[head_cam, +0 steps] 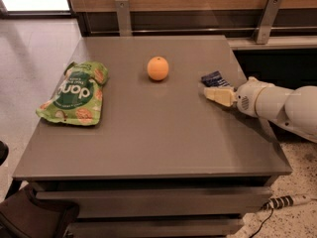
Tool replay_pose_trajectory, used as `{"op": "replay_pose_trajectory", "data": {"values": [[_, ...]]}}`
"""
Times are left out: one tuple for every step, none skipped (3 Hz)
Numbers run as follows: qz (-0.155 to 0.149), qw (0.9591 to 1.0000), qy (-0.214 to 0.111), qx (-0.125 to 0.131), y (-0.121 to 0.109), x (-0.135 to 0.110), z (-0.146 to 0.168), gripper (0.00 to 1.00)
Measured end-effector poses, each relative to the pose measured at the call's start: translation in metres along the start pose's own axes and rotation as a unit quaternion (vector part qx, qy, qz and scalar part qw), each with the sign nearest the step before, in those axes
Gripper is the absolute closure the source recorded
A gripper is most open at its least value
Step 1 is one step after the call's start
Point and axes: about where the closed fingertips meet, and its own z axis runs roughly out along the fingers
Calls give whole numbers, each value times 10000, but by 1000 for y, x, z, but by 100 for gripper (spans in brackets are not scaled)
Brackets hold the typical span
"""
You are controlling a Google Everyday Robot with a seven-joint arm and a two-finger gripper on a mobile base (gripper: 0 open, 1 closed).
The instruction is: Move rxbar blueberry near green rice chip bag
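The rxbar blueberry [214, 79] is a small dark navy bar lying flat near the right edge of the grey table [163, 138]. My gripper [216, 95] reaches in from the right, low over the table, at the bar, its fingers closing around it. The green rice chip bag [75, 93] lies flat at the table's left side, far from the bar and the gripper.
An orange [158, 68] sits on the table between the bag and the bar, toward the back. A wooden wall with two metal brackets [268, 19] runs behind the table. A power strip [290, 201] lies on the floor at the lower right.
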Motion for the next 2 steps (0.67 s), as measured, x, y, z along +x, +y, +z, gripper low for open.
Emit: {"op": "replay_pose_trajectory", "data": {"values": [[0,10000,0,-1,0,-2,-1,60],[-1,10000,0,-2,0,-3,-1,92]]}}
